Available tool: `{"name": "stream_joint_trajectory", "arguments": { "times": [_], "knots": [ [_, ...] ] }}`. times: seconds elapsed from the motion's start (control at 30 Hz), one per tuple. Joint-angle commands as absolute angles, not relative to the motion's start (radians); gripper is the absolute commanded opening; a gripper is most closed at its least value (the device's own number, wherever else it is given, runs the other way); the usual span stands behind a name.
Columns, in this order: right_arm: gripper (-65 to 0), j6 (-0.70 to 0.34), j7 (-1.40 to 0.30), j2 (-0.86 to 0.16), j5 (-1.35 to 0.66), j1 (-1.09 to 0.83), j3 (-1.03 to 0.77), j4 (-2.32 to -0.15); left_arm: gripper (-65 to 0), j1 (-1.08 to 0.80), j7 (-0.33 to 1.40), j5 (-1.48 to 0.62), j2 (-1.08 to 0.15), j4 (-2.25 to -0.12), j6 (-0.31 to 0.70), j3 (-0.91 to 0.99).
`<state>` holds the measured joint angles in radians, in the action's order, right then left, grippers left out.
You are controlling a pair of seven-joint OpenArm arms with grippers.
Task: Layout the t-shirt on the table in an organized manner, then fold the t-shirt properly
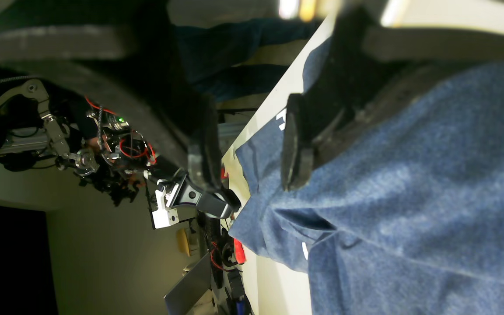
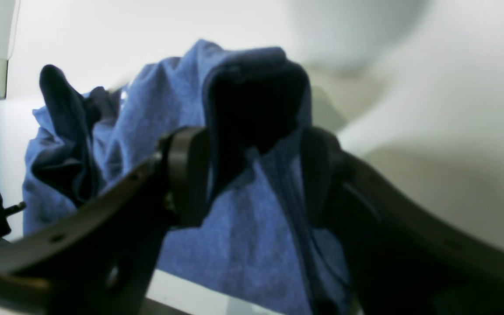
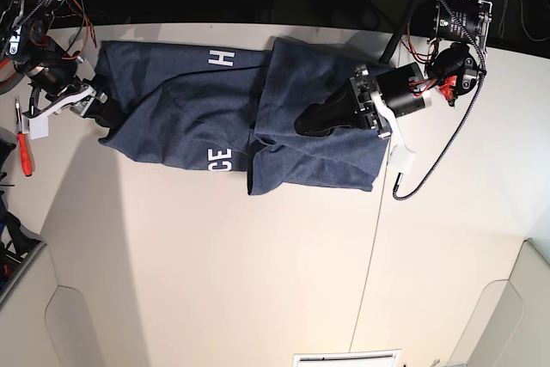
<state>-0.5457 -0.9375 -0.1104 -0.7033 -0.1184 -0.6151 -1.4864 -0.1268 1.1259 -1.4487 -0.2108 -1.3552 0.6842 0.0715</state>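
Observation:
The navy-blue t-shirt [image 3: 189, 100] lies crumpled across the far part of the white table [image 3: 258, 281], with white letters showing and its right half folded over. My left gripper [image 3: 302, 124] hovers over that folded half. In the left wrist view the left gripper [image 1: 250, 175] stands open, one finger [image 1: 295, 148] in front of the t-shirt [image 1: 409, 197]. My right gripper [image 3: 101, 111] is at the shirt's left edge. The right wrist view shows the right gripper [image 2: 252, 175] open, with a raised fold of the t-shirt [image 2: 243, 245] standing between its fingers.
A red-handled screwdriver [image 3: 23, 156] lies near the table's left edge. A cable [image 3: 430, 169] loops down from the arm on the right. A thin dark seam [image 3: 374, 255] runs down the table. Pale bin corners [image 3: 69, 324] sit at the front left and front right.

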Motion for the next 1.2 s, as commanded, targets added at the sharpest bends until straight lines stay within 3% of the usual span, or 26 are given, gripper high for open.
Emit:
{"name": "stream_joint_trajectory", "arguments": {
  "times": [0.0,0.1,0.23,0.63,0.93,1.17],
  "knots": [
    [-31.8,-0.559,-0.924,-0.121,-0.692,-0.108,-0.616,-1.502,-38.3,-0.116,1.118,-1.475,-0.216,-1.372,0.698,0.073],
    [-30.6,-0.559,-0.924,-0.121,-0.640,-0.109,-0.604,-1.501,-38.3,-0.115,1.118,-1.475,-0.216,-1.372,0.698,0.073],
    [-21.5,-0.559,-0.919,-0.121,-0.621,-0.108,-0.563,-1.482,-38.3,-0.108,1.118,-1.473,-0.216,-1.372,0.698,0.073],
    [-21.6,-0.546,-0.798,-0.121,-0.495,-0.089,-0.466,-1.348,-38.3,-0.100,1.115,-1.438,-0.216,-1.372,0.698,0.073],
    [-21.7,-0.546,-0.759,-0.121,-0.561,-0.088,-0.467,-1.375,-38.3,-0.100,1.115,-1.430,-0.216,-1.372,0.698,0.073],
    [-21.7,-0.535,-0.759,-0.121,-0.502,-0.041,-0.467,-1.388,-38.3,-0.100,1.115,-1.428,-0.216,-1.372,0.698,0.073]
  ]
}}
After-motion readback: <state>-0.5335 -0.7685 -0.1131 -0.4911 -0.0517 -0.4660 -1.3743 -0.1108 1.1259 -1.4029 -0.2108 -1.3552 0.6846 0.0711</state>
